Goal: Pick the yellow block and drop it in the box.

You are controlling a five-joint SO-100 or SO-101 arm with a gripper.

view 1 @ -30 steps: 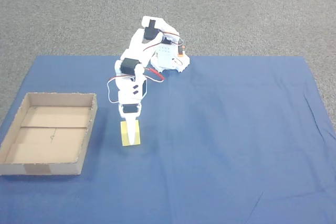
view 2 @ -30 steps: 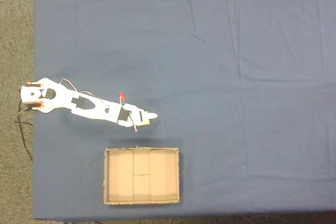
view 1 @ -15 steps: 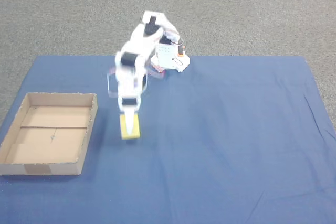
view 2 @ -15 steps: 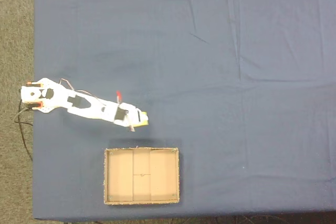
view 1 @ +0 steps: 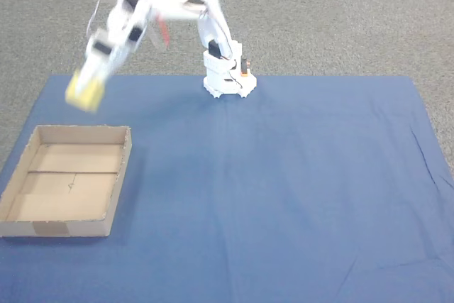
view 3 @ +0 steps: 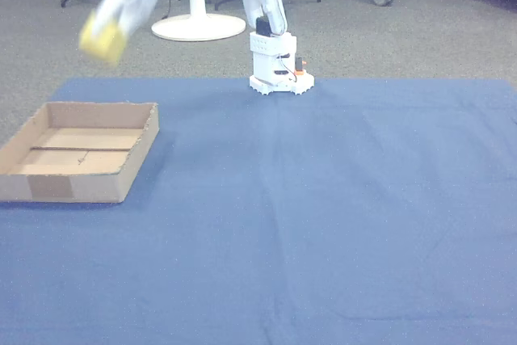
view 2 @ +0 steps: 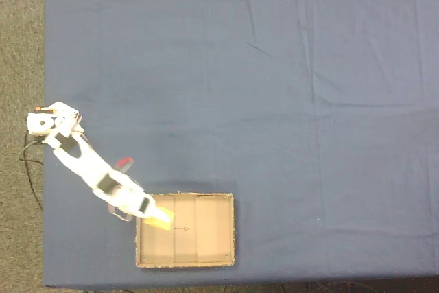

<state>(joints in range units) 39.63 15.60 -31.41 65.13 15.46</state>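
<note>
The box sits at the 9 o'clock edge of the blue tabletop in a fixed view, floor bare, walls low. Above it, toward 11 o'clock, the pincer is pinching the yellow block, high off the cloth and blurred by speed. Looking straight down in a fixed view, the yellow block hangs just inside the box's 9 o'clock wall, so the carry looks nearly done. Best play here: slow down, push on toward the middle of the floor, drop lower, then let go, since a release this near the wall could bounce it out. Arm base is up at 12 o'clock.
</note>
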